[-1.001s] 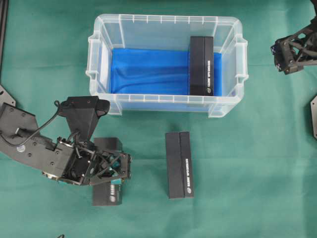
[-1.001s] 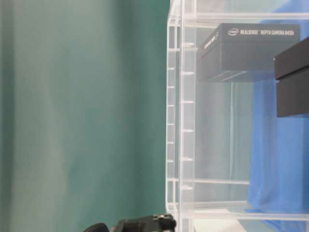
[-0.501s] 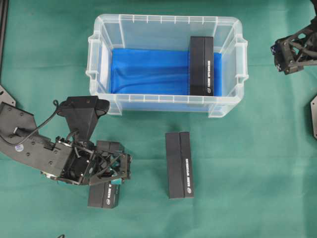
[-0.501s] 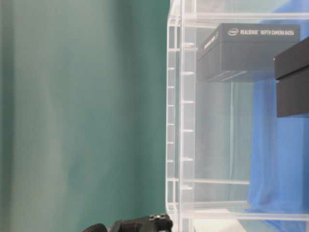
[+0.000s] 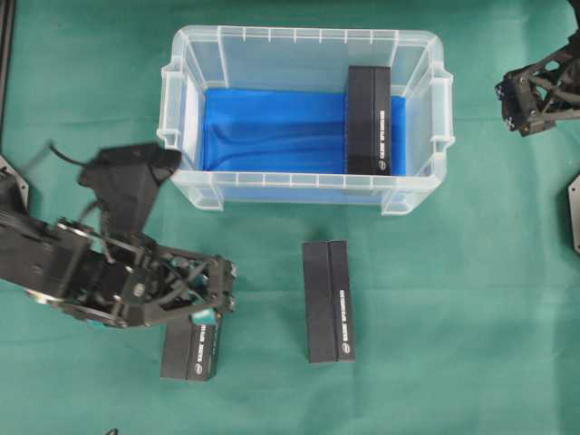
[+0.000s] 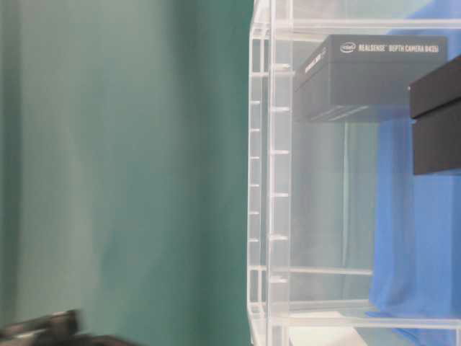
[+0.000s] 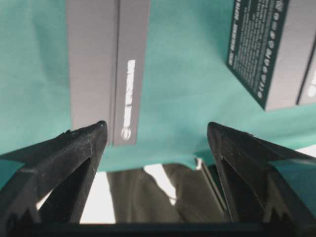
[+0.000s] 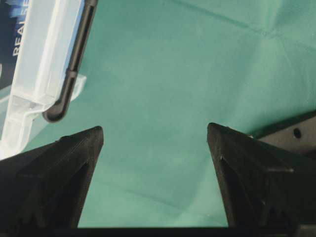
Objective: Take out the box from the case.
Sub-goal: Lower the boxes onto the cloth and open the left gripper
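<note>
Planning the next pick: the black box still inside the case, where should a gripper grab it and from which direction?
Probably from straight above, jaws spanning the narrow width of the box near mid-length. It lies flat on the blue cloth with its long axis across the case, close to the right-hand wall, so a side approach is blocked. The right gripper, open, is nearer.

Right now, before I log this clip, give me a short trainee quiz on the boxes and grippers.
1. How many dark rectangular cardboard boxes lie inside the clear plastic case with the blue cloth?
2. True or false: the left gripper grips a box.
3. Which gripper is nearer the two boxes on the green table cover: A left, B right?

Key: 1. One. 2. False; it is open and empty. 3. A.
</note>
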